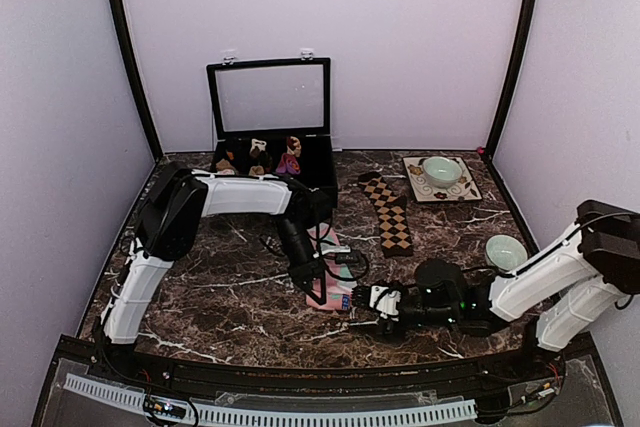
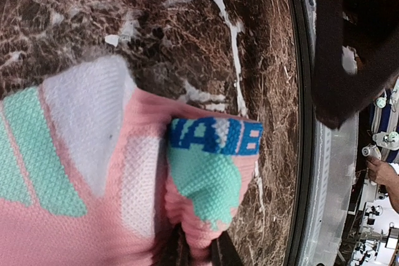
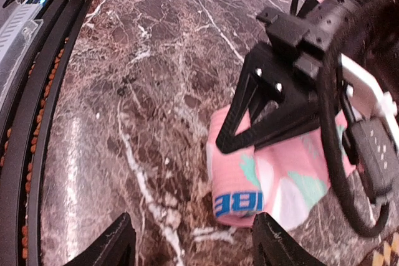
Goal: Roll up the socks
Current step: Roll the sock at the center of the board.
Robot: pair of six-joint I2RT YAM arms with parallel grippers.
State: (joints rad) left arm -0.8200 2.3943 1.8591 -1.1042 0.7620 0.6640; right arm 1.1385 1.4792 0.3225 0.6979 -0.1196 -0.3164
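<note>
Pink sock [image 2: 93, 172]: blue lettering clearest in wrist views; left claw [image 2: 199, 250] pinching its fold; right claw [image 3: 196, 244] spread; checked sock [image 1: 392, 217] overhead only.

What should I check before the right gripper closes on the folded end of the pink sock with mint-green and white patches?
1. Left gripper shut on the pink sock with mint-green and white patches: ok.
2. Right gripper open, facing the sock's blue-banded end: ok.
3. That end centred between the right fingers: not ok, it lies nearer one finger.
4. Fold tight: cannot tell.
5. Dark brown sock with tan diamond checks flat, apart from both grippers: ok.
</note>
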